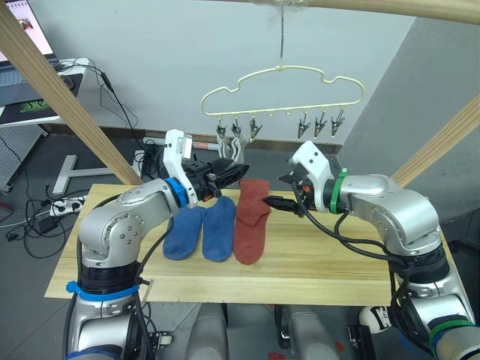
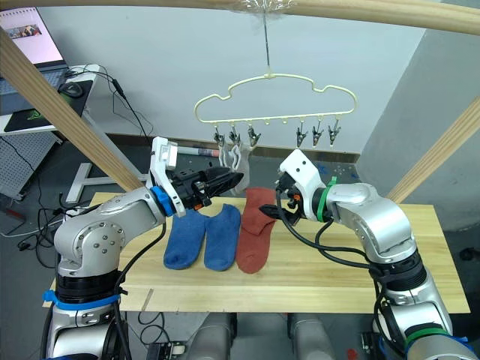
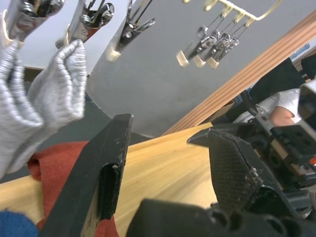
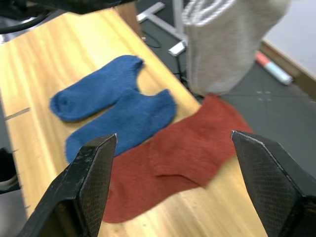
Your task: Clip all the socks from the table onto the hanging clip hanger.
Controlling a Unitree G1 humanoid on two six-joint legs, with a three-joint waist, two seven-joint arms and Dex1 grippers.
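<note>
The pale-yellow clip hanger (image 1: 281,84) hangs from a wooden pole above the table (image 1: 330,262). Two light grey socks (image 3: 64,79) hang from its left clips (image 1: 229,132). On the table lie two blue socks (image 1: 202,231) side by side, with rust-red socks (image 1: 251,221) overlapping each other just right of them. My left gripper (image 1: 234,174) is open, raised over the red socks' far end and just below the grey socks. My right gripper (image 1: 277,190) is open too. It hovers above the table right of the red socks, and its fingers (image 4: 94,173) are spread wide.
Slanted wooden poles (image 1: 67,105) flank the table on both sides, and a horizontal pole (image 2: 360,9) carries the hanger. A desk with a laptop (image 1: 19,45) and floor cables (image 1: 45,206) lie at the back left. Several clips (image 1: 319,124) on the hanger's right hold nothing.
</note>
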